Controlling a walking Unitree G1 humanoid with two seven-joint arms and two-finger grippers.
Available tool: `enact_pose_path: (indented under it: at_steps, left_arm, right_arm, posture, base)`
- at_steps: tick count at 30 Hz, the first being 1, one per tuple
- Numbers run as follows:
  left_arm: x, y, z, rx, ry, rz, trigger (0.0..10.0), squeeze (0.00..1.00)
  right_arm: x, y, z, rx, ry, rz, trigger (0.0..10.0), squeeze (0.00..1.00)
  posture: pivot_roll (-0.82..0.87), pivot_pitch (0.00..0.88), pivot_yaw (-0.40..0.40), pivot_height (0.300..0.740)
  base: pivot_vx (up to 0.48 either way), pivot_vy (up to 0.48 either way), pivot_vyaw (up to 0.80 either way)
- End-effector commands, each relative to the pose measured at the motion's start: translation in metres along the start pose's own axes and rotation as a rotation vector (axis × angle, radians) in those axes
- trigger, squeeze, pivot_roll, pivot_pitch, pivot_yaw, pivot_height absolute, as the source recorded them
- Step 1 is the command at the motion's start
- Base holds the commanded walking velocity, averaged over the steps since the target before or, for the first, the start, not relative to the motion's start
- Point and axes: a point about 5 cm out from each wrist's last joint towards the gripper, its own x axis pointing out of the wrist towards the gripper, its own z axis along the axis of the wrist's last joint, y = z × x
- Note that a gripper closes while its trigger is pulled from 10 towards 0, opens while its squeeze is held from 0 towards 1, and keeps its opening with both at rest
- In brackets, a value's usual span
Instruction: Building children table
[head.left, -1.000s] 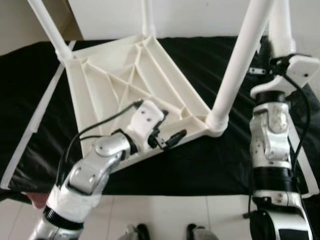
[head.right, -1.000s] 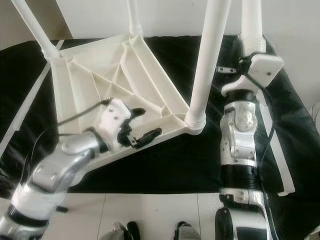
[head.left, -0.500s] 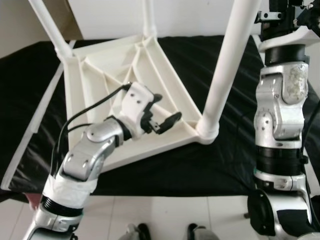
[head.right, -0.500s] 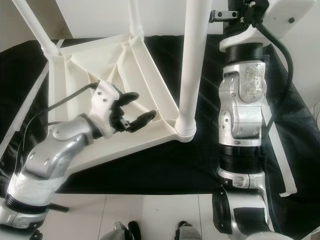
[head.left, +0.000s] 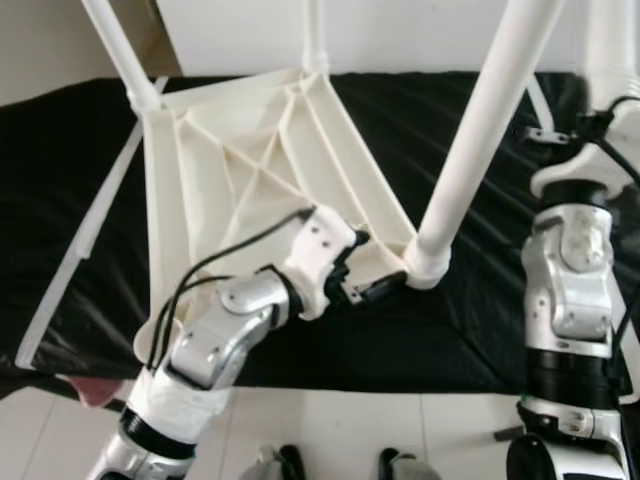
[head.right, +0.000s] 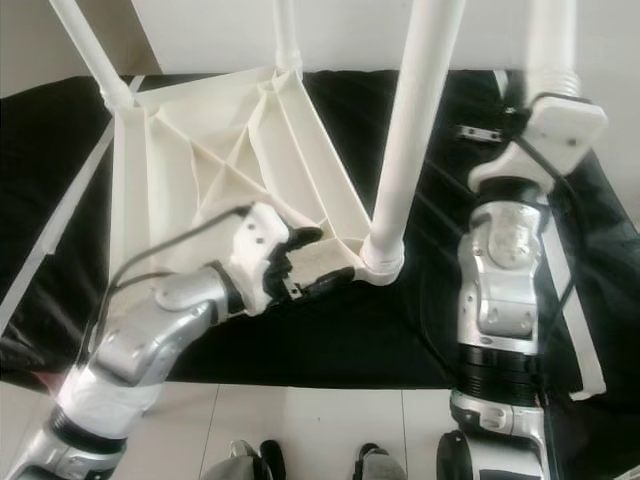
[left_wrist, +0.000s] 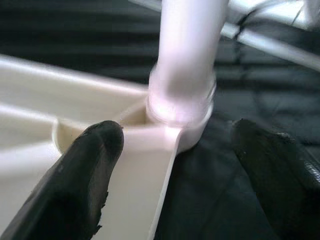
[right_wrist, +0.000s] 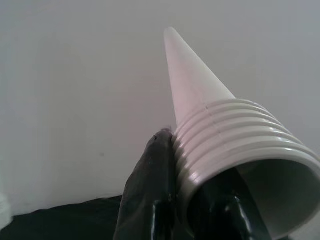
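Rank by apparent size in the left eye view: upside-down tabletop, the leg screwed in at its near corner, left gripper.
1. Upside-down tabletop, largest.
2. Near-corner leg, long but narrow, and it runs toward the camera, so nearness inflates it.
3. Left gripper, smallest.

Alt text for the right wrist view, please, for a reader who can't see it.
The right claw grips a loose white table leg by its ribbed, hollow threaded end, the leg tapering away toward a plain pale wall. A strip of black cloth lies below.
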Motion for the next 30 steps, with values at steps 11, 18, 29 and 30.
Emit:
enact_pose_path:
  at_steps: [11, 18, 29, 30]
  left_arm:
    - [0.004, 0.018, -0.042, 0.083, 0.228, 0.141, 10.0, 0.0]
    - [0.016, 0.026, -0.041, 0.076, 0.209, 0.234, 10.0, 0.0]
    - [0.055, 0.038, -0.031, 0.033, 0.186, 0.375, 10.0, 0.0]
    - [0.061, 0.04, -0.029, 0.032, 0.176, 0.409, 10.0, 0.0]
  right_arm:
    - [-0.014, -0.014, 0.006, -0.059, 0.023, -0.045, 10.0, 0.0]
    - [-0.017, -0.013, 0.004, -0.059, 0.037, -0.05, 10.0, 0.0]
    - [-0.019, -0.012, 0.004, -0.056, 0.061, -0.057, 10.0, 0.0]
    - [-0.02, -0.011, 0.004, -0.055, 0.061, -0.057, 10.0, 0.0]
  posture:
    - [-0.15, 0.196, 0.089, 0.74]
    - [-0.14, 0.195, 0.089, 0.74]
    - [-0.15, 0.198, 0.094, 0.74]
    - [-0.15, 0.201, 0.095, 0.74]
  base:
    - [0.0, 0.0, 0.0]
    - [0.0, 0.0, 0.0]
    - [0.0, 0.0, 0.0]
    - [0.0, 0.0, 0.0]
